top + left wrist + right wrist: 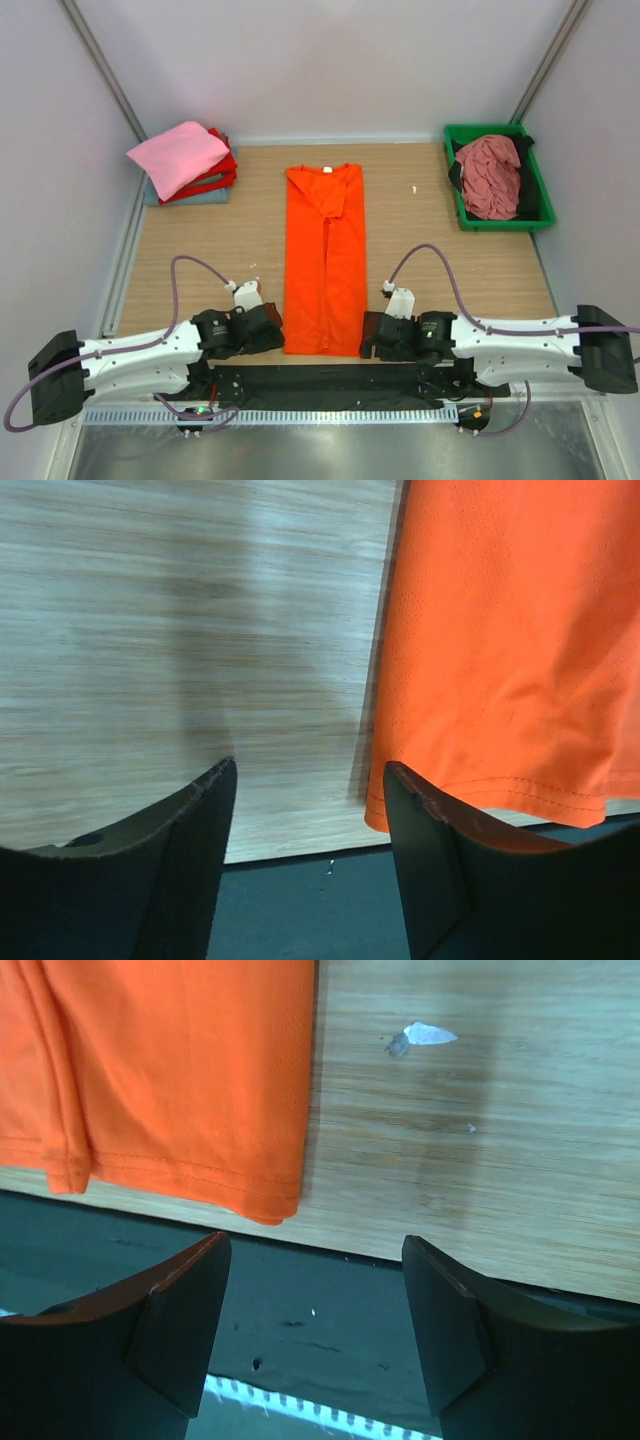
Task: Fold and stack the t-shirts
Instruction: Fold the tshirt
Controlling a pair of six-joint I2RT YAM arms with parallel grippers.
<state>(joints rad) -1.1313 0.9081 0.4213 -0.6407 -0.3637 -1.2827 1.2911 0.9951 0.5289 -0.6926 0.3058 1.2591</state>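
The orange t-shirt (pixel 324 260), folded into a long strip, lies down the middle of the wooden table (pixel 200 240), hem toward the bottom of the frame. Your left gripper (pixel 310 780) and right gripper (pixel 315 1250) flank its hem corners, jaws apart, holding nothing. Close carelessly and you may pinch only the top layer, or snag the table edge, and the fold could slide open. Only the overhead view shows the folded pile (pixel 185 160) at upper left and the green tray (pixel 535 205) at upper right; only the wrist views show the hem's layers.

Orange tee (pixel 324 262) — green tray (pixel 503 226)
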